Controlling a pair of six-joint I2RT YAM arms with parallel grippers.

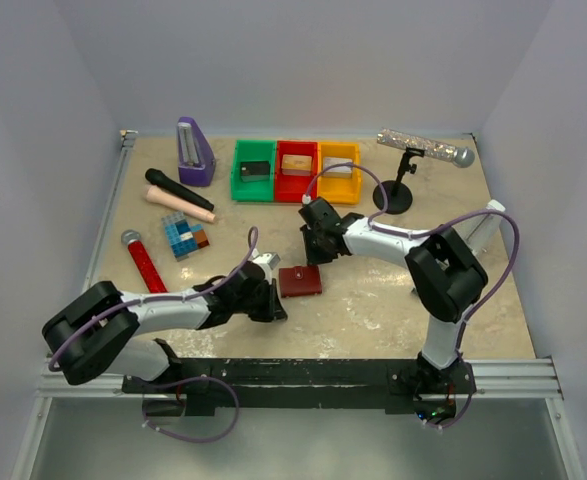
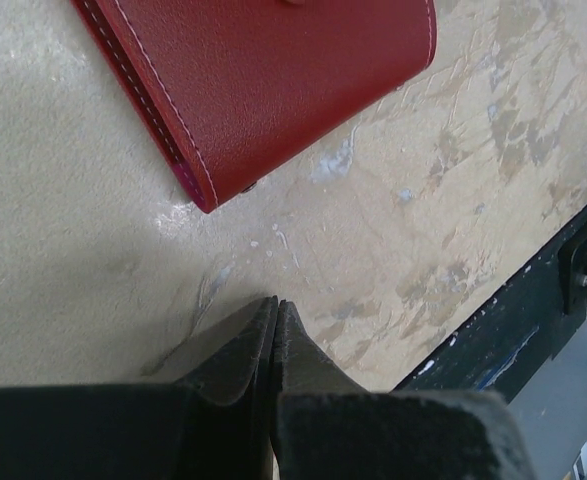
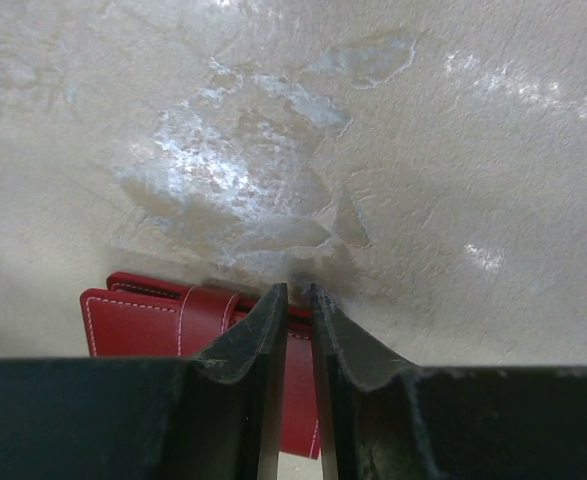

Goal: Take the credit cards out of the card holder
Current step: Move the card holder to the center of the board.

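In the top view the left gripper (image 1: 276, 308) sits left of centre, fingers pressed together and empty, just beside the holder's lower-left corner. The holder (image 1: 301, 281) lies closed and flat below centre, long axis left-right, right end slightly higher. Just above it in frame, the right gripper (image 1: 314, 256) has its fingers nearly together, holding nothing.
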